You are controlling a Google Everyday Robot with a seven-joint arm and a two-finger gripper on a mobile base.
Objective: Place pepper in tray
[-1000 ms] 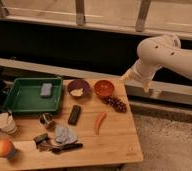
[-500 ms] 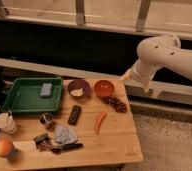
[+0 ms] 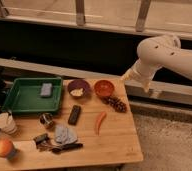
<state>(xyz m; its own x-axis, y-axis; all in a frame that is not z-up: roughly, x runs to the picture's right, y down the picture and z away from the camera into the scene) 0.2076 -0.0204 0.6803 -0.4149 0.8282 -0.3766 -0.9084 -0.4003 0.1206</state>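
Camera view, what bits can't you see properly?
End effector, hanging past the far right corner of the table: details not discernible.
Arm: cut off by the right edge; base unseen.
Purple bowl: pale contents too small to identify.
Dark clutter by the front edge: pieces overlap, indistinguishable.

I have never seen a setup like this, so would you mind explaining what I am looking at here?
This is a single view looking down on a wooden table. The white shape on the right is a robot's arm; its hand hangs near the table's far right corner. On the table are a green tray, a purple bowl, an orange bowl, a bunch of dark grapes and a pepper. The pepper is not held: it lies on the wood, apart from the tray.
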